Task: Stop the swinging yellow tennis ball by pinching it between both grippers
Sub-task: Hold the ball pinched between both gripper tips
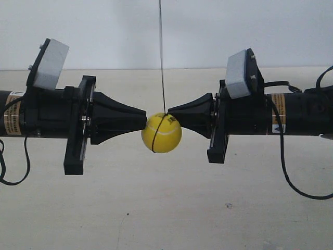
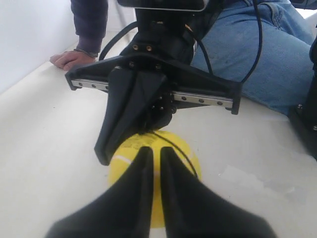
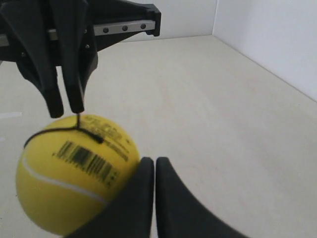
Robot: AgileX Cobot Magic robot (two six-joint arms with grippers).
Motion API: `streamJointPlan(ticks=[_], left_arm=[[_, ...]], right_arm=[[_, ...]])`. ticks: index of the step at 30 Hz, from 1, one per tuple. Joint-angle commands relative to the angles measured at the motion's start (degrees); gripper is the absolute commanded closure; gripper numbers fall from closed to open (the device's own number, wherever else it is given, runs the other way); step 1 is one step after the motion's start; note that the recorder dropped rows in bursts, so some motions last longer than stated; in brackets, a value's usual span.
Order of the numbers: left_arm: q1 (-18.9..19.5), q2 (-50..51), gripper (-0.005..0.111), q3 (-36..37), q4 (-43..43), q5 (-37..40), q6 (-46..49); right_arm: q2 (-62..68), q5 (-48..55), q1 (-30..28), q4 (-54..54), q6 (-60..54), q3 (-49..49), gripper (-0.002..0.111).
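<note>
The yellow tennis ball [image 1: 161,134] hangs on a thin dark string [image 1: 162,57] between two black cone-tipped grippers. The gripper at the exterior view's left [image 1: 144,121] meets the ball's upper left side. The one at the exterior view's right [image 1: 170,111] sits at its upper right, by the string. In the left wrist view my left gripper [image 2: 156,150] is shut, its tips against the ball [image 2: 184,153], and the right gripper's cone [image 2: 105,157] rests on the far side. My right gripper [image 3: 154,161] is shut, with the barcoded ball [image 3: 64,188] against the side of one finger.
A pale table [image 1: 156,208] lies below and a white wall stands behind. A person in jeans [image 2: 257,54] sits beyond the right arm with a hand [image 2: 69,58] on the table. Black cables [image 1: 291,177] droop from both arms.
</note>
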Motion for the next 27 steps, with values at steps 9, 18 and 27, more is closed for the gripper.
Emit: streamJointPlan(ticks=[9,18,27], left_arm=[[-0.4,0.1,0.102,-0.3,-0.1,-0.6,-0.4],[-0.4,0.1,0.102,-0.3,1.8,-0.6,-1.3],[-0.2,0.1,0.102,-0.3,2.1,-0.6,-1.6]], right_arm=[[-0.1,-0.2,0.2,-0.5,-0.3,-0.3,0.108],[-1.5,0.3,-0.2,-2.5,-0.5,-0.3,0.108],[-8.3,8.0,-1.8,-7.7,3.7,-0.3,0.108]])
